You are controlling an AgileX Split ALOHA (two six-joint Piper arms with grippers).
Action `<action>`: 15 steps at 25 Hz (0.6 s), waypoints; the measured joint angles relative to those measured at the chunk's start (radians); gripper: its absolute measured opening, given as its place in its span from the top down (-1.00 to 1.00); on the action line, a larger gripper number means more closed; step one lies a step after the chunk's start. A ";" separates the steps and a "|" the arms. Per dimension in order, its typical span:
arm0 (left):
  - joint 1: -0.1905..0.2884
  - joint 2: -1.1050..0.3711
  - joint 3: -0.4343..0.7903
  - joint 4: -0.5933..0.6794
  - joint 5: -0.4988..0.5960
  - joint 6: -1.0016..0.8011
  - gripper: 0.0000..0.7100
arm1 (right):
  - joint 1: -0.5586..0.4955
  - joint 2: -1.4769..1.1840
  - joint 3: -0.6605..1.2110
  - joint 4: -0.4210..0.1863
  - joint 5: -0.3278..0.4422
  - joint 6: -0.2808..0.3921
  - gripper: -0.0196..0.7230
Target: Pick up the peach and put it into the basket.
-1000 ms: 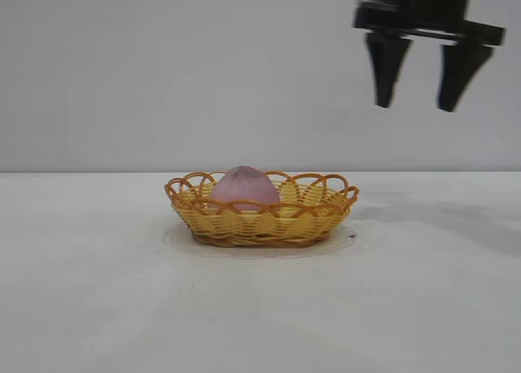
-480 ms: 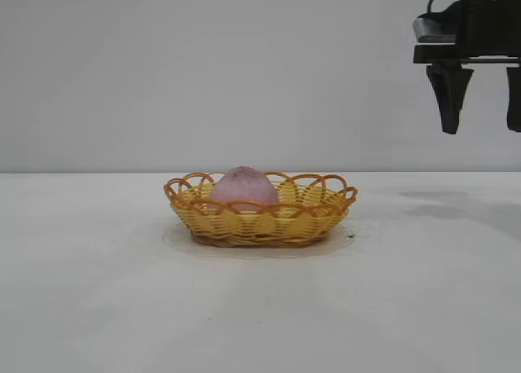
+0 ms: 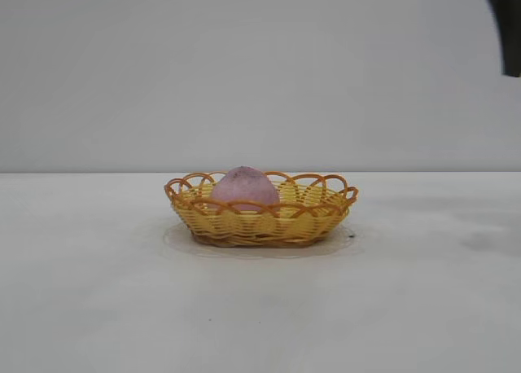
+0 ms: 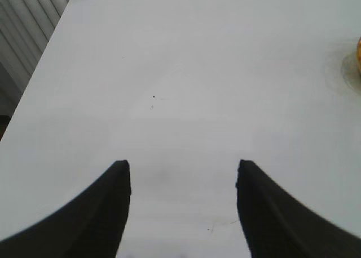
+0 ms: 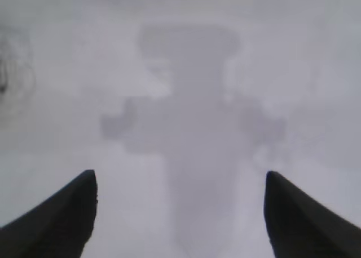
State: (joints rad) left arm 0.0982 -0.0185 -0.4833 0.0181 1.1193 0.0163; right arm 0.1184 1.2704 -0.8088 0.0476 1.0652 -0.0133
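Exterior view shows the dusty pink, round, matte peach (image 3: 243,187) sitting inside the shallow yellow wicker basket (image 3: 269,223) with the looped orange-brown rim, so the job looks done. The peach is well apart from both sets of jaws, and nothing sits between either pair.

The peach looks light and a bit soft, I think, and its skin is dull, not slippery. A gentle squeeze around its wide middle would hold it best.

Only a dark sliver of the right arm shows at the top corner of the exterior view. The right gripper (image 5: 180,213) has its jaws spread wide over the bare white table (image 5: 180,72). The left gripper (image 4: 183,204) hangs with its jaws apart too, holding nothing, with just a bit of basket at the edge.
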 joint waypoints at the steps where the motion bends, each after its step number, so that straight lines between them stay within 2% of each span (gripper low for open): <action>1: 0.000 0.000 0.000 0.000 0.000 0.000 -0.14 | 0.000 -0.052 0.050 0.000 0.000 0.000 -0.46; 6: 0.000 0.000 0.000 0.000 0.000 0.000 -0.14 | 0.000 -0.293 0.220 0.004 0.006 0.002 -0.46; 15: 0.000 0.000 0.000 0.000 0.000 0.002 -0.14 | 0.000 -0.735 0.320 0.006 0.037 -0.002 -0.46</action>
State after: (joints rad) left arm 0.0982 -0.0185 -0.4833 0.0181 1.1193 0.0179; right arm 0.1184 0.5351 -0.4890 0.0535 1.1025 -0.0152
